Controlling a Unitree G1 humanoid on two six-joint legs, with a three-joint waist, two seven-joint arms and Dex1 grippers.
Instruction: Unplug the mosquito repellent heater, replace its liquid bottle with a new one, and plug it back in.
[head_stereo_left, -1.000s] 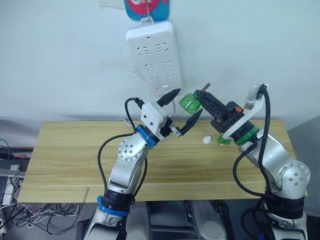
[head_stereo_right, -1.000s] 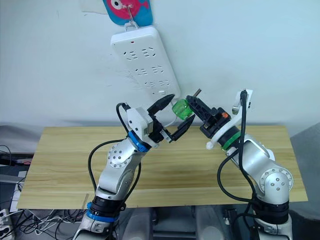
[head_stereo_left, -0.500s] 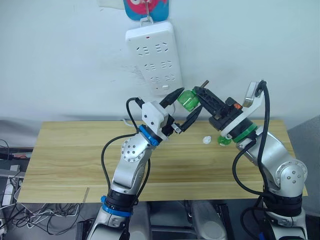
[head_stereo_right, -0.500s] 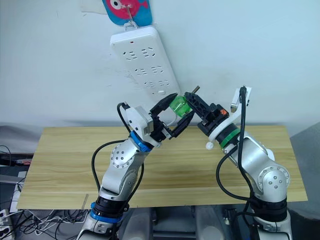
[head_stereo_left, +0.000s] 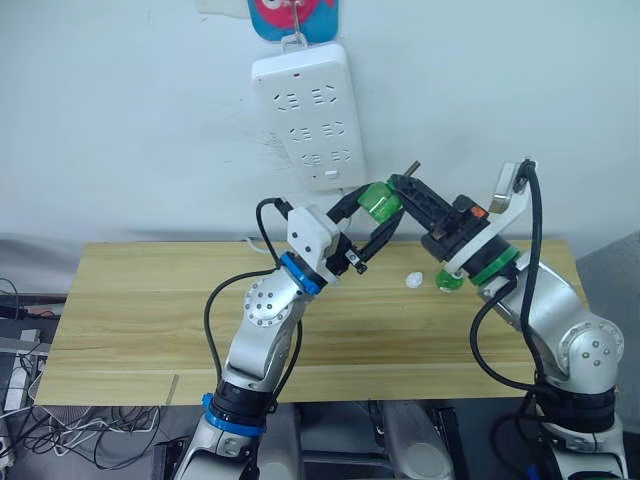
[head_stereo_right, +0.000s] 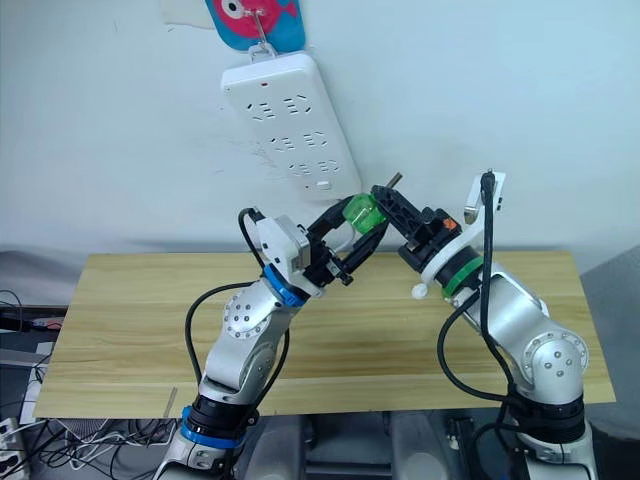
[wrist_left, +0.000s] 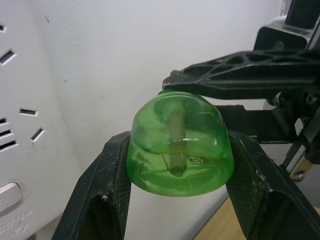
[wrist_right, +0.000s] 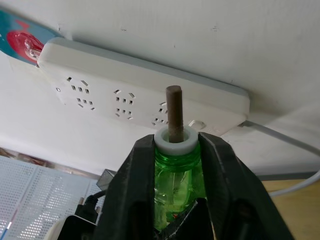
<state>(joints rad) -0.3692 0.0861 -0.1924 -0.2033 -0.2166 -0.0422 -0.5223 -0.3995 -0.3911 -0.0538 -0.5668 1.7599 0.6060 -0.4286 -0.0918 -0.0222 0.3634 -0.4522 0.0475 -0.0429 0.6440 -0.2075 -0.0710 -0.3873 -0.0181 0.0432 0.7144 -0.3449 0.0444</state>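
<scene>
behind the wooden table (head_stereo_left: 150, 320) stood a pale wall with a white power strip (head_stereo_left: 308, 110) hanging from a hook. both arms met in the air above the table, just below the strip. the right gripper (wrist_right: 172, 165) was clamped on the neck of a green bottle (head_stereo_left: 380, 200), its brown wick (wrist_right: 174, 114) poking out past the white collar. the left gripper (wrist_left: 177, 172) had its two black fingers (wrist_left: 107, 195) touching the bottle's rounded base on either side. a small white cap (head_stereo_left: 412, 279) lay on the table near the right arm. i could not make out the heater.
</scene>
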